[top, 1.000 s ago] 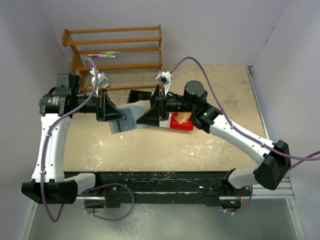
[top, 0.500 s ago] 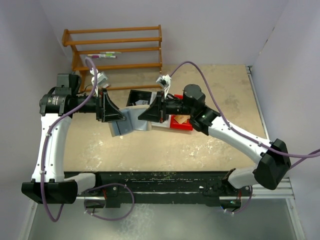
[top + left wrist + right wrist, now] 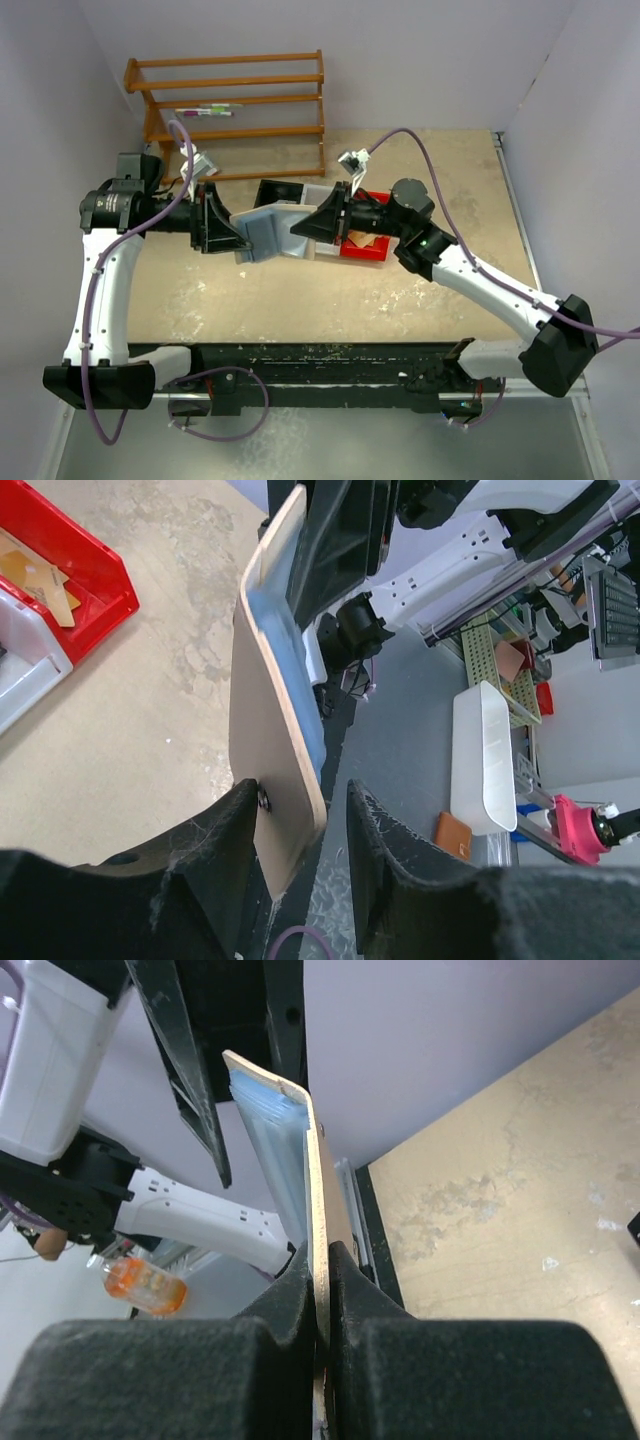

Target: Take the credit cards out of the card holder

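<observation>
Tan card holder (image 3: 272, 232) held open above the table's (image 3: 420, 290) middle, left gripper (image 3: 300, 820) open around its left flap, right gripper (image 3: 318, 1290) pressed on its right flap, bluish sleeves (image 3: 268, 1150) showing inside, red bin (image 3: 365, 250) just right

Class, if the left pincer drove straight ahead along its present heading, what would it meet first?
Likely the right pincer: the left pincer points at it across the card holder the right one grips; depth uncertain.

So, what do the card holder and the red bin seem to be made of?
The card holder: a matte tan cover, probably leather or faux leather, bending smoothly; inside, bluish glossy sleeves, seemingly clear plastic. The red bin: likely hard moulded plastic, with uniform colour and a slight sheen.
</observation>
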